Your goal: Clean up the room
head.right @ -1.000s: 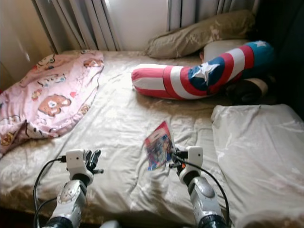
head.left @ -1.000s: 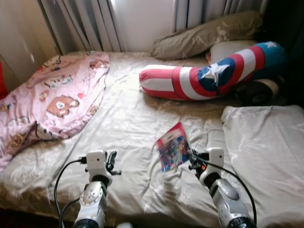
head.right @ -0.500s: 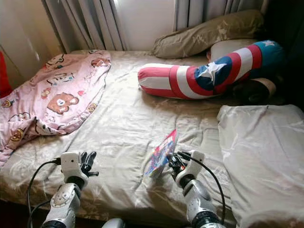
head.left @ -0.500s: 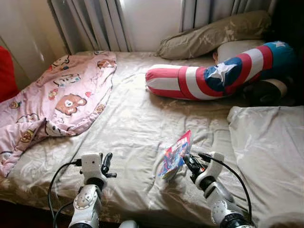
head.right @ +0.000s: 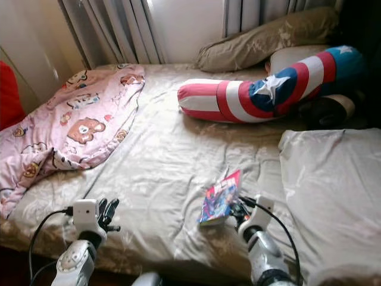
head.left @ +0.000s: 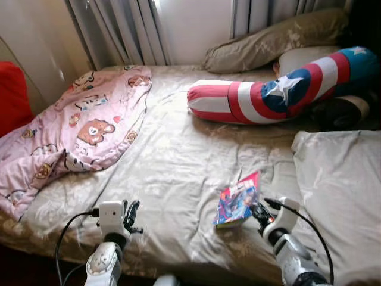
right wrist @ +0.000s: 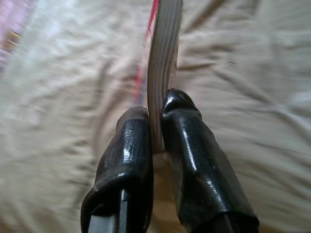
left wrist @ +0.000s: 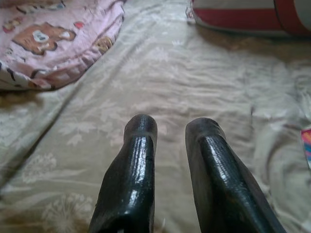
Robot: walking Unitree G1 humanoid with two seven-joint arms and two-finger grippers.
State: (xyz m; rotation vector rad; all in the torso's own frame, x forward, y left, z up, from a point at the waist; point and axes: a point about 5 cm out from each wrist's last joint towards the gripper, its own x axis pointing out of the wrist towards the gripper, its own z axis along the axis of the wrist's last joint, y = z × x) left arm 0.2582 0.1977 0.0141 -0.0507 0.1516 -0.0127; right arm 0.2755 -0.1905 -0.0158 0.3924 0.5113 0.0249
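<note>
The right gripper [head.left: 257,210] pinches a thin, colourful book [head.left: 237,206] by one edge, its two black fingers [right wrist: 127,160] pressed against either side of the pages, as the right wrist view shows edge-on. The book reaches out ahead of the gripper, toward the middle of the bed [head.left: 172,155], with its glossy blue and pink cover facing up and tilted; whether its low far end touches the beige sheet or hangs just above it cannot be told. This is near the bed's front edge, toward its right side, just beside the left border of a pale folded pillow [head.left: 339,179] that fills the front right corner. The left gripper [head.left: 132,213] sits above the front edge toward the left side, holding nothing, its fingers [left wrist: 133,165] slightly apart with a narrow gap between the tips, well apart from the book. A pink blanket [head.left: 77,128] printed with bears is bunched over the left side of the bed, reaching the back left corner. A long red, white and blue bolster with a white star [head.left: 268,98] lies across the back right part, with an olive pillow [head.left: 268,42] behind it against the grey curtains [head.left: 119,30].
</note>
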